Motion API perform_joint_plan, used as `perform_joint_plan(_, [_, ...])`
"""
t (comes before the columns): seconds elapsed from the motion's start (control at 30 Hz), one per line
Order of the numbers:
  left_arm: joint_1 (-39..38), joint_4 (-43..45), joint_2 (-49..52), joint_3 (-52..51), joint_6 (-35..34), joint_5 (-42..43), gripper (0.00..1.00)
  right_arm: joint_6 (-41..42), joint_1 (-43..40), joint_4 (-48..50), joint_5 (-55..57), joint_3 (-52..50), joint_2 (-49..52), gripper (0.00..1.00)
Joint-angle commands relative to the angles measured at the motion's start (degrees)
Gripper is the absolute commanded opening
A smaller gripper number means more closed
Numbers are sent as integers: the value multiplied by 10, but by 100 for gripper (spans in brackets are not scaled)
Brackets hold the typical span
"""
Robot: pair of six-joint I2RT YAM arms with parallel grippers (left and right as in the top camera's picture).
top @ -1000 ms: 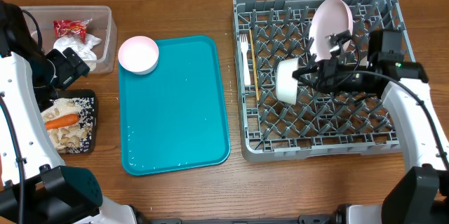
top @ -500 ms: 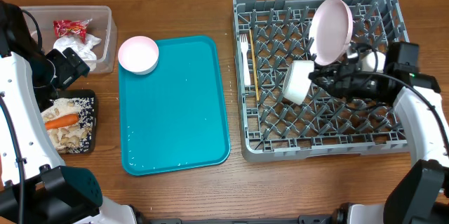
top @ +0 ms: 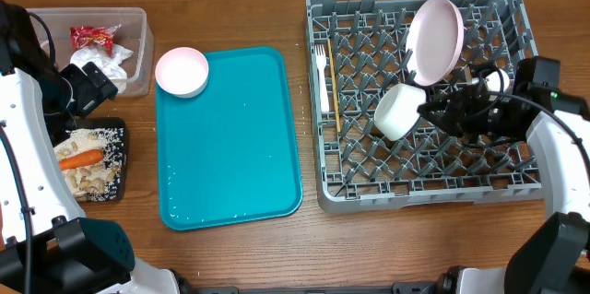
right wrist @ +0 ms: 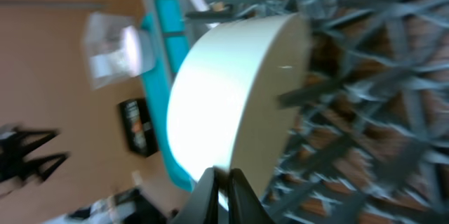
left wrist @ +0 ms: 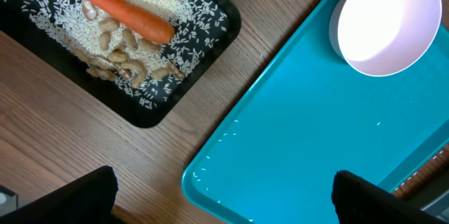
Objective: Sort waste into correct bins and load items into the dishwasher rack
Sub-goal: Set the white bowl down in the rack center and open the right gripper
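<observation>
Blur hides the white bowl's (right wrist: 231, 97) mouth. It's tipped on edge, rim pinched by your right hand (right wrist: 221, 180); left hand (left wrist: 224, 199) spread wide.

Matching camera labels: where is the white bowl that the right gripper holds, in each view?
Overhead: white bowl, on its side in the dishwasher rack, under the pink plate.
Left wrist: not in it.
Right wrist: fills the centre, rim pinched by the right gripper.
Shared landmark: teal tray, in all three views.
</observation>
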Motion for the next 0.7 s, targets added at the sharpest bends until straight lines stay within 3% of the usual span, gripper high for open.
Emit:
perform_joint_plan(0.0, [-1, 1, -3, 3, 6, -4, 100, 11, 2, -56, 179, 76, 1, 7])
perform_joint_plan(0.23, [-1, 1, -3, 3, 6, -4, 100, 58, 2, -177, 329, 194, 0, 19])
perform_joint_plan(0.47, [-1, 1, -3, 3, 6, -4, 100, 60, 7, -235, 336, 236, -11, 30])
perform_joint_plan(0.6, [-1, 1, -3, 3, 6, -4, 100, 57, 27, -233, 335, 236, -23, 43])
perform_joint_plan(0.67, [-1, 1, -3, 3, 6, -4, 100, 48, 47, -227, 335, 234, -22, 44])
